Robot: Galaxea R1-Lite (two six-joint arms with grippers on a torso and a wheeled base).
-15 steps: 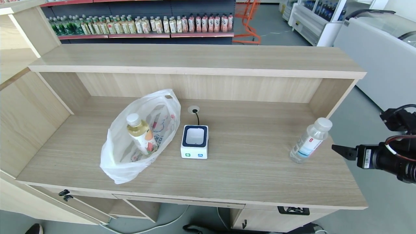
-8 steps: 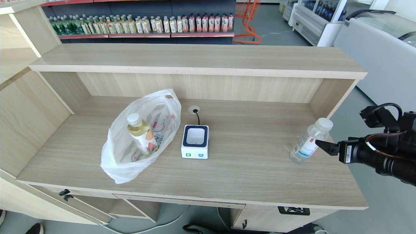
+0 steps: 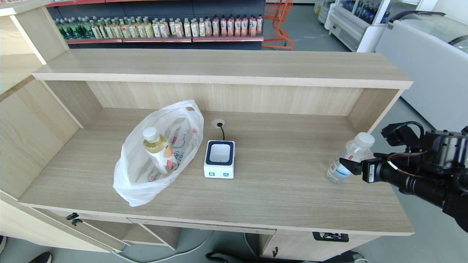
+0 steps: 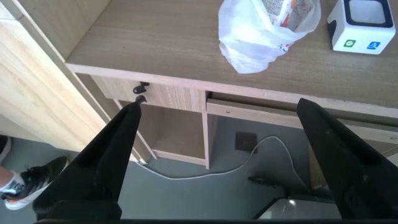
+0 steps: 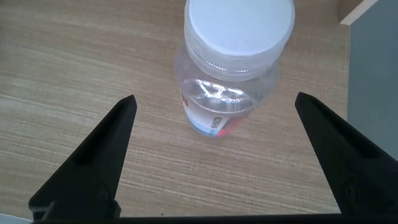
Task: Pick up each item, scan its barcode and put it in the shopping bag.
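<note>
The water bottle (image 3: 349, 157) is the thing to grab next. It stands far to the right of the scanner (image 3: 219, 159), near the right end of the bench (image 3: 278, 190). It stands up on its bottom, with its white cap on top, so its long side goes up and down.

The right claw (image 5: 216, 99) is on the side of the bottle away from the scanner and points toward the scanner. The claw is spread wide and holds nothing. In the right wrist view, one finger is on each side of the bottle, and neither one seems to touch it. So the bottle is right in front of the claw, in the gap. The next move looks like a small push forward and then a squeeze on the bottle's round middle.

The left claw (image 4: 219, 104) is also spread wide with nothing in it. It hangs out past the front edge of the bench, on the scanner's left side, much farther from the bottle. The right arm is the near one.

The shopping bag (image 3: 128, 182) sits just left of the scanner. A tea bottle (image 3: 158, 149) is in it already.
</note>
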